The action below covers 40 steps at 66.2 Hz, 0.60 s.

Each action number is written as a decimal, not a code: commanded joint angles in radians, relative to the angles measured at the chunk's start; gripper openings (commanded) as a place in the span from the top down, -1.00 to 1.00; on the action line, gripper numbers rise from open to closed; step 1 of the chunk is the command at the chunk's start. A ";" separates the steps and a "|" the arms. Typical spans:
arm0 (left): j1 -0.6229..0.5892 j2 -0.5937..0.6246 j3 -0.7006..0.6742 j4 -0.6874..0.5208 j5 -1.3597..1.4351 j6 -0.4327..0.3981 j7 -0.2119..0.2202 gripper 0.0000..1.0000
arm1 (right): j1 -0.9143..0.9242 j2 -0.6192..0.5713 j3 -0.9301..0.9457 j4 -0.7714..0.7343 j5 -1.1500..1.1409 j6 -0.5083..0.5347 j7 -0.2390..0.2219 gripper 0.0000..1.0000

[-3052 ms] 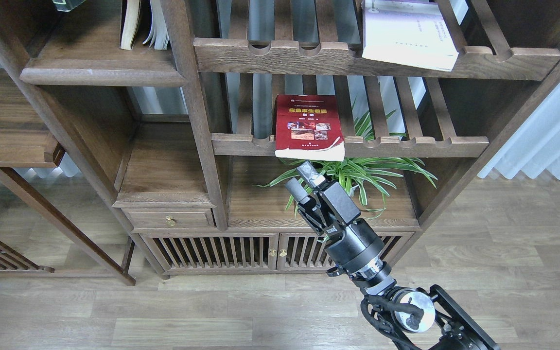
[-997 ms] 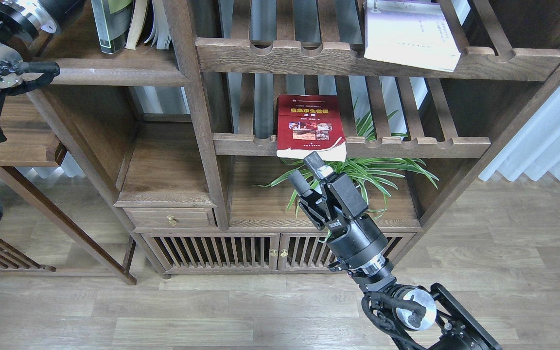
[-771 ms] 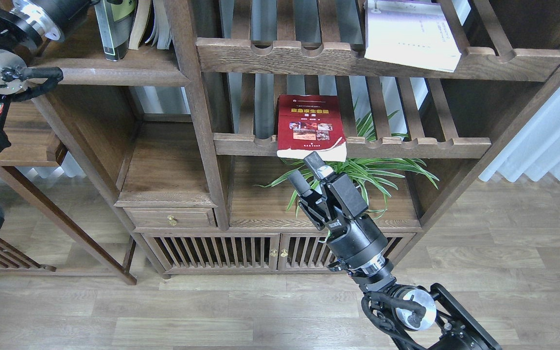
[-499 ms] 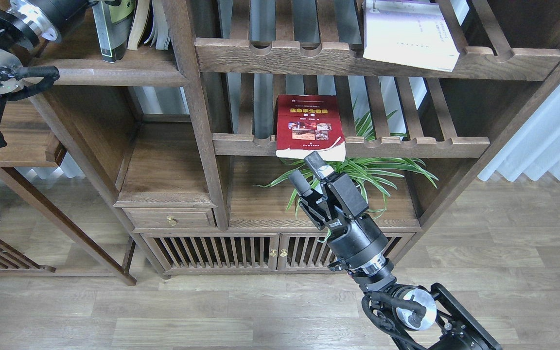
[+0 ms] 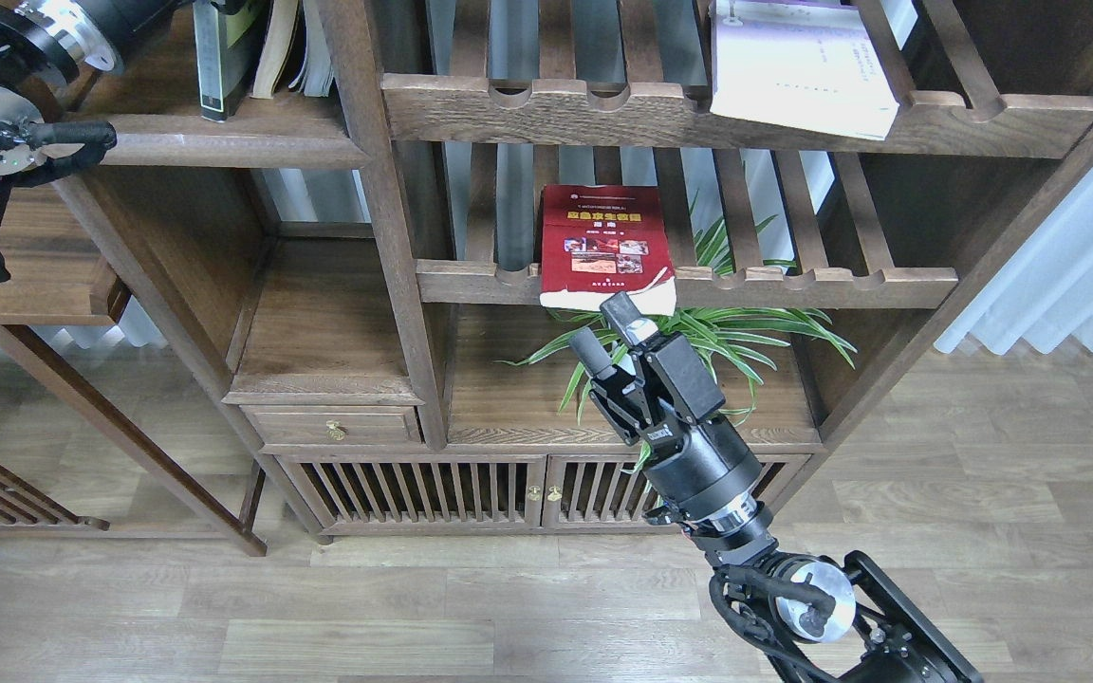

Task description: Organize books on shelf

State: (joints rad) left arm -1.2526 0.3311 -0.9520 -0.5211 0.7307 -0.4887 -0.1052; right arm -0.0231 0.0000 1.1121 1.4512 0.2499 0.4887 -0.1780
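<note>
The red book (image 5: 603, 242) lies flat on the middle slatted rack, its front edge overhanging the rail. My right gripper (image 5: 608, 334) is open, fingers pointing up, just below that overhanging edge. The white-lavender book (image 5: 798, 62) lies on the upper slatted rack. The black-grey book (image 5: 217, 52) stands upright on the solid shelf (image 5: 195, 142) at top left, beside cream-paged worn books (image 5: 286, 47). My left arm (image 5: 44, 38) reaches to the black-grey book at the top edge. Its gripper is cut off there, so its fingers cannot be told apart.
A spider plant (image 5: 736, 332) stands behind and to the right of my right gripper. Below are a small drawer (image 5: 333, 427) and slatted cabinet doors (image 5: 471, 489). A white curtain (image 5: 1068, 266) hangs at the right. A wooden side table (image 5: 15, 247) is at the left.
My left arm came in from the top left with the black-grey book and stood it upright on the solid shelf. My right gripper rose slightly toward the red book's front edge.
</note>
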 commanded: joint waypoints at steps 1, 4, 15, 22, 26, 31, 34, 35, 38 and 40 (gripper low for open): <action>-0.002 0.008 0.001 -0.002 -0.001 0.000 0.001 -0.76 | 0.000 0.000 0.000 0.000 0.000 0.000 0.000 -0.98; -0.004 0.009 -0.001 -0.013 -0.002 0.000 -0.001 -0.81 | 0.000 0.000 0.002 0.000 0.000 0.000 0.000 -0.98; 0.006 0.085 -0.027 -0.141 -0.005 0.000 -0.001 -0.83 | 0.000 0.000 0.012 0.000 0.000 0.000 0.000 -0.98; 0.038 0.126 -0.030 -0.217 -0.033 0.000 0.007 -0.83 | 0.000 0.000 0.012 0.000 0.000 0.000 0.000 -0.98; 0.068 0.167 -0.030 -0.278 -0.057 0.000 0.028 -0.83 | -0.001 0.000 0.012 0.000 0.000 0.000 0.000 -0.98; 0.108 0.216 -0.034 -0.335 -0.079 0.000 0.051 -0.83 | -0.001 0.000 0.012 0.000 0.000 0.000 0.000 -0.98; 0.147 0.249 -0.047 -0.382 -0.099 0.000 0.058 -0.83 | -0.001 0.000 0.012 -0.002 -0.001 0.000 0.000 -0.98; 0.157 0.253 -0.050 -0.395 -0.103 0.000 0.059 -0.83 | -0.001 0.000 0.012 0.000 -0.001 0.000 0.000 -0.98; 0.202 0.275 -0.073 -0.442 -0.120 0.000 0.062 -0.83 | -0.001 0.000 0.012 -0.002 -0.001 0.000 0.000 -0.98; 0.217 0.281 -0.083 -0.459 -0.125 0.000 0.064 -0.84 | 0.000 0.000 0.012 -0.002 -0.001 0.000 0.000 -0.98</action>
State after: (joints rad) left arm -1.1185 0.5636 -0.9963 -0.8845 0.6401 -0.4887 -0.0527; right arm -0.0236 0.0000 1.1245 1.4512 0.2500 0.4887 -0.1780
